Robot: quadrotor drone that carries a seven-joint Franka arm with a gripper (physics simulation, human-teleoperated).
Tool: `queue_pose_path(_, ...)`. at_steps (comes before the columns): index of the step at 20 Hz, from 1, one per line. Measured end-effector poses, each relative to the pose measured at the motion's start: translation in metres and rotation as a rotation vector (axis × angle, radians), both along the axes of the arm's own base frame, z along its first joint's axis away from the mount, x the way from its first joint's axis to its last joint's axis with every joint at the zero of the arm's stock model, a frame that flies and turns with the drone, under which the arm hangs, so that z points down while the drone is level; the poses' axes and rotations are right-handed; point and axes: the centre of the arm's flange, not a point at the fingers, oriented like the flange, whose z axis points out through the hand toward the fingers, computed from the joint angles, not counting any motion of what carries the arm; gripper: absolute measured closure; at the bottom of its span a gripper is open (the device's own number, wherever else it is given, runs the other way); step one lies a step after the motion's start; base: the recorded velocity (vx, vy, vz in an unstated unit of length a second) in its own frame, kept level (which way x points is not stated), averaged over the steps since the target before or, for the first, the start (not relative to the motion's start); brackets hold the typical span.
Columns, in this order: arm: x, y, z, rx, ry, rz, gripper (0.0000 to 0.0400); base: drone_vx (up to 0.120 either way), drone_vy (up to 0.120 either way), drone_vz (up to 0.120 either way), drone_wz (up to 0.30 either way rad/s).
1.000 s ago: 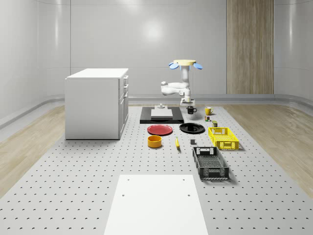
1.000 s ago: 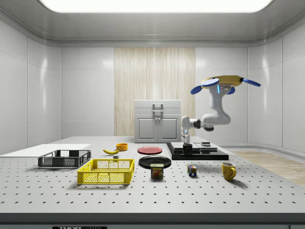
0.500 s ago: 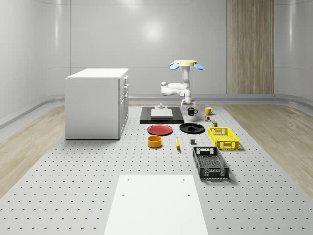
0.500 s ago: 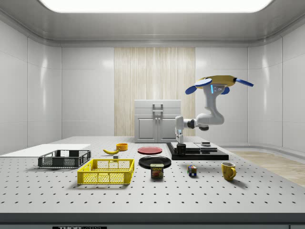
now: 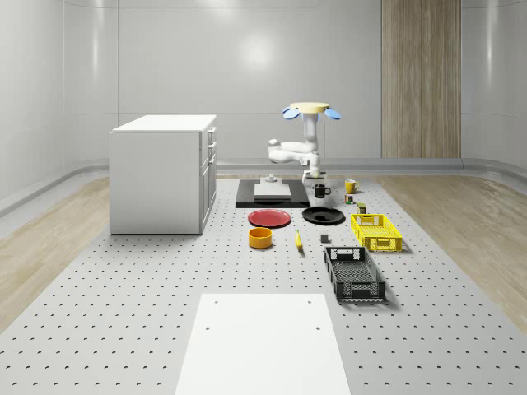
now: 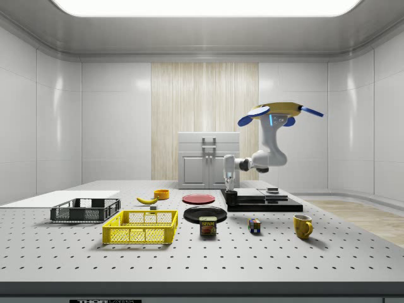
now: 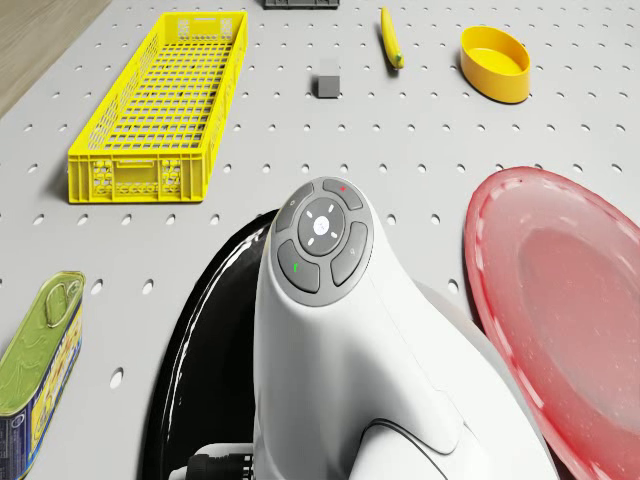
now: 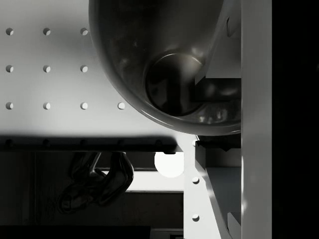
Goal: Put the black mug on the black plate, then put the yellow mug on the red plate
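Drone with a white arm carries a glossy black mug (image 5: pixel 319 191) above the perforated grey worktop (image 5: pixel 165 313), near the round black plate (image 5: pixel 324 216).

The drone (image 6: pixel 279 112) hovers over the worktop's far end beside a flat black platform (image 6: pixel 265 203). Its arm bends downward, and the tool (image 5: pixel 316 183) is pinching the black mug by the rim — the wrist view looks straight into the cup with a finger (image 8: pixel 255 99) against its wall. In the side view the mug hangs clear of the worktop, between the platform and the black plate. The shiny red plate (image 5: pixel 269 218) lies just beside the black one. The yellow mug (image 6: pixel 302 225) stands on the worktop, well apart from the red plate.
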Motion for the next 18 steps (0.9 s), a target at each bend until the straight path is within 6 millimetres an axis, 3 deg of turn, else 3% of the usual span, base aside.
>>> queue_pose_path(3, 0.0, 0.0, 0.0, 0.0, 0.0, 0.0, 0.029, 0.12, 0.0, -0.093, 0.0)
queue_pose_path(18, 0.0, 0.0, 0.0, 0.0, 0.0, 0.0, 0.029, 0.12, 0.0, 0.0, 0.0)
